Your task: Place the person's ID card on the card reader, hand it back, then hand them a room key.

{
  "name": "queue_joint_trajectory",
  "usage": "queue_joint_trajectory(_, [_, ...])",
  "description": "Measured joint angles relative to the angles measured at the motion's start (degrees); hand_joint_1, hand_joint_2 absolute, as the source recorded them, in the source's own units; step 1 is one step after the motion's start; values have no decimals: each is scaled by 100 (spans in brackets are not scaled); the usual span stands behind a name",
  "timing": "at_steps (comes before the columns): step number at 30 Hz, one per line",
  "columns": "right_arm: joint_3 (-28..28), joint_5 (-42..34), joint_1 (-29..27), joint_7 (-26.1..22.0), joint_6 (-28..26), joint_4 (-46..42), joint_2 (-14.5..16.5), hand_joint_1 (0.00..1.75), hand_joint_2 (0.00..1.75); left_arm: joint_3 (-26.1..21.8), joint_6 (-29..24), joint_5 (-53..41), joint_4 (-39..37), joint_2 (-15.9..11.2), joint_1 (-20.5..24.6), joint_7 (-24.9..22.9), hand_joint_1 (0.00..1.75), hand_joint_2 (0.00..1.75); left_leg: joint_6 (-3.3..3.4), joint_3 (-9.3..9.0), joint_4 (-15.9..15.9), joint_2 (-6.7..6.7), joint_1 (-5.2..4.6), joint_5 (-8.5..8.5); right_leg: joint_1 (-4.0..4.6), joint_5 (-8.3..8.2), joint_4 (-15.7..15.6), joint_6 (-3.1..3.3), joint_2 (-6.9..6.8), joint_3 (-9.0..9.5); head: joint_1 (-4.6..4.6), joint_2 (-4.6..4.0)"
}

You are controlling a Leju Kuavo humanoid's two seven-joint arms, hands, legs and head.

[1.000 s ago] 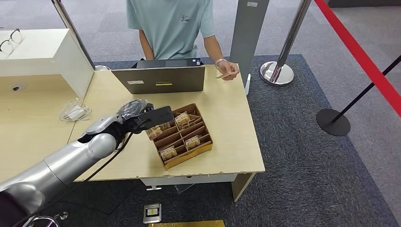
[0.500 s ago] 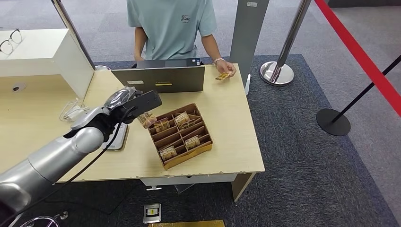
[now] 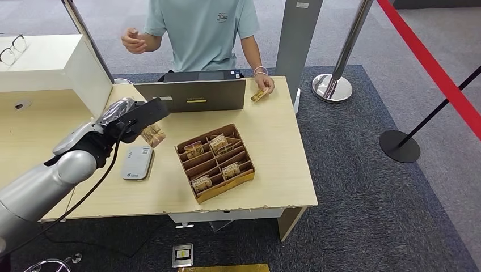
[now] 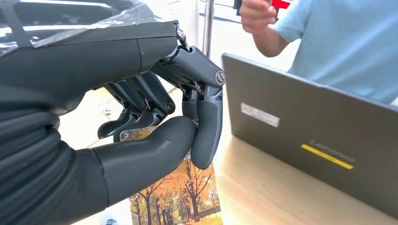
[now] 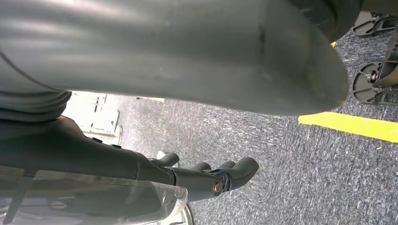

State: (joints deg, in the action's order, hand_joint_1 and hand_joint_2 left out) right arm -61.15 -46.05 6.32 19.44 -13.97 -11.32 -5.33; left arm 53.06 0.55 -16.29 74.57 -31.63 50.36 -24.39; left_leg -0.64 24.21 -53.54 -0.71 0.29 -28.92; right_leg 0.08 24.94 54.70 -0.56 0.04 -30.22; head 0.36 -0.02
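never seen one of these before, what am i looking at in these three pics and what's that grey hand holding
It is a humanoid robot behind a reception desk. The wide picture comes from its head, looking down; the other two come from cameras at its wrists. Its left hand pinches a card with an autumn-tree print between thumb and fingers, above the desk near a white card reader. A laptop and a cardboard tray of cards lie on the desk. A person stands opposite, holding another card. The right hand hangs over the carpet, holding nothing.
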Motion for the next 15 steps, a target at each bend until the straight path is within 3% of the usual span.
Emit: queue_joint_trajectory(15, [0,-17,1,-14,-17,0,-3,0,0,-259,-69,-19,178,-471,-608,-189,175,175,0,1,0,0,0,0,0,0,0,0,0,-1,-1,0])
